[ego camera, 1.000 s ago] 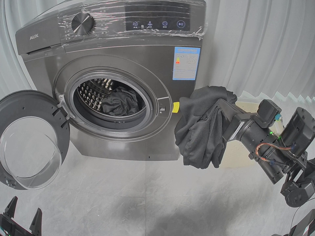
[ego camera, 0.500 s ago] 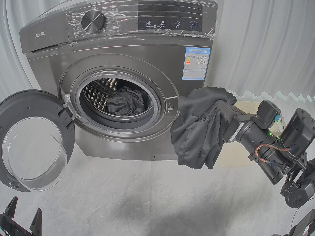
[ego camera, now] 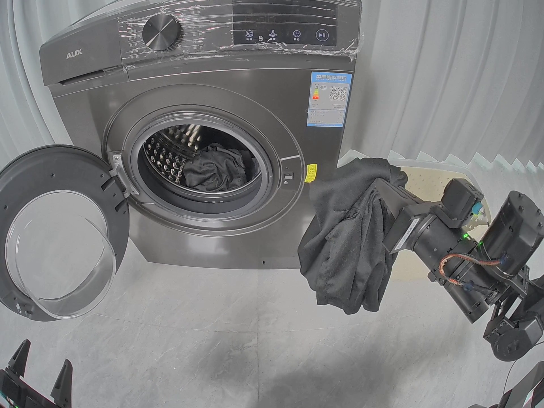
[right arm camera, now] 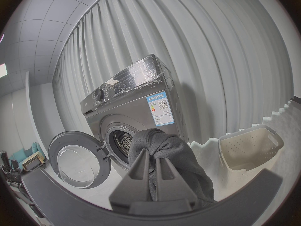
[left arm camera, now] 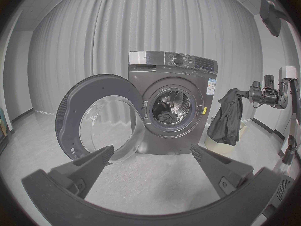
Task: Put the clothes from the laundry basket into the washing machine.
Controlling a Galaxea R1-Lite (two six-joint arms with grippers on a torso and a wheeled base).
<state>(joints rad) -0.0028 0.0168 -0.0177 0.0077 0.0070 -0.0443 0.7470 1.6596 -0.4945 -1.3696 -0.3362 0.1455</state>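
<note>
Garment [ego camera: 345, 239] still tight in right gripper [right arm camera: 153, 156], as before, beside washing machine [ego camera: 215, 86]; left gripper [left arm camera: 151, 147] empty, jaws apart

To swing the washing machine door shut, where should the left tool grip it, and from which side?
On the door, grip the thick grey rim at its free edge, opposite the hinge. It stands wide open on the robot's left, inner face forward, so the open left tool would likely come from the left, pinching the rim front to back. The clear bowl gives no purchase.
</note>
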